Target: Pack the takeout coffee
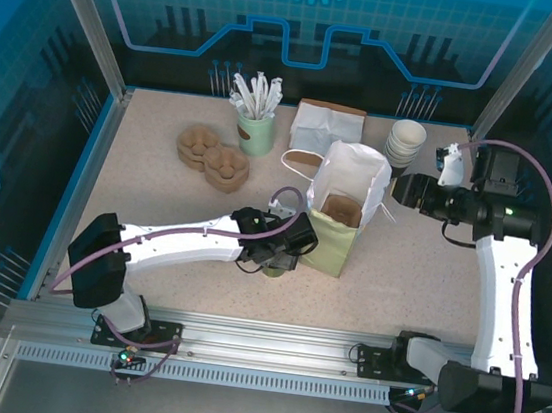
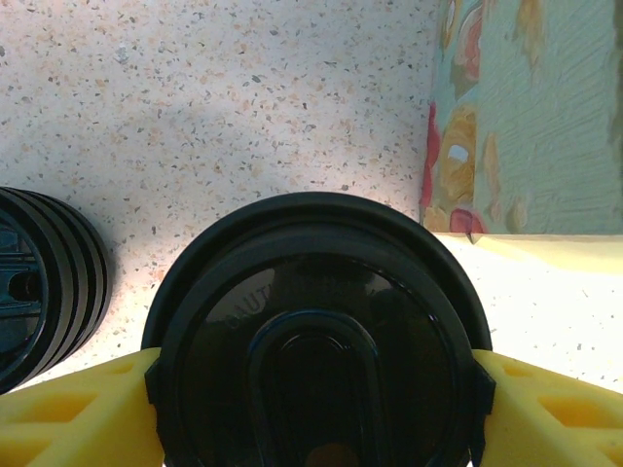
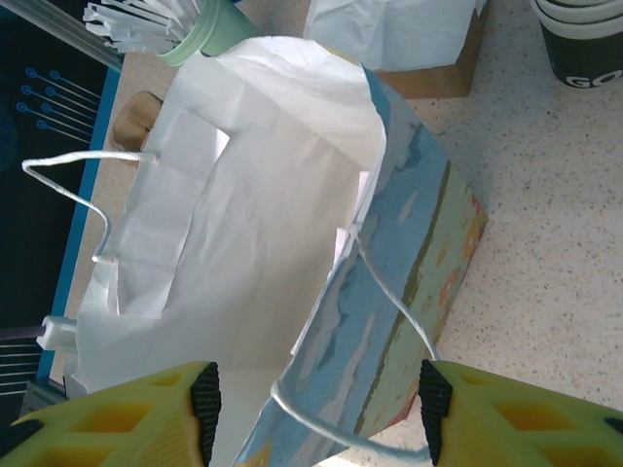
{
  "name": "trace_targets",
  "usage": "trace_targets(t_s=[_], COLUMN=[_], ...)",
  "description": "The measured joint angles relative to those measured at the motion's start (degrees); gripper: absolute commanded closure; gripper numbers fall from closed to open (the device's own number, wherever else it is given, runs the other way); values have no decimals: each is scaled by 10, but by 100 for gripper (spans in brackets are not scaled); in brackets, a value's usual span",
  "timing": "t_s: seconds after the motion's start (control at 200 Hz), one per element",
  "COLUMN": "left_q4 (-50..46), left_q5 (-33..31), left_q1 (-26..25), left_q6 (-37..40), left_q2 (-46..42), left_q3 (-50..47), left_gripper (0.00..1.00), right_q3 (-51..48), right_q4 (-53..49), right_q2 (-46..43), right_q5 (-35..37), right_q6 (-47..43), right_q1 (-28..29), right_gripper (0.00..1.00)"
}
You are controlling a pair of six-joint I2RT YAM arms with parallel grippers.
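Open paper bag (image 3: 243, 224) between gripper (image 3: 316, 399) fingers (image 3: 117, 418)

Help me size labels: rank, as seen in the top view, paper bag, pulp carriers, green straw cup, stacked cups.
1. paper bag
2. pulp carriers
3. green straw cup and stacked cups, too alike to rank.

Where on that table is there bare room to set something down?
Widest bare patch: front right, between the paper bag and the right arm. Another lies left, between the cardboard trays and the left arm. The back row is crowded.
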Motion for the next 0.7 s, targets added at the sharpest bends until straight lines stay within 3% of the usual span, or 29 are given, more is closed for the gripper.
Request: trace_targets(t_s=[0.39,0.7], left_q4=[-31,-122], left_q5=[4,-14], left_q1=[0,1], left_q6=[25,50], left_q2=[-49,-112], left_q3=[18,111], left_gripper=[28,27], right_q3=[77,192], right_q4=[36,35], right_q2=[113,229], right_q5=[-17,8], right_q6=[-56,-186], right_q1=[3,56], right_gripper=[42,39])
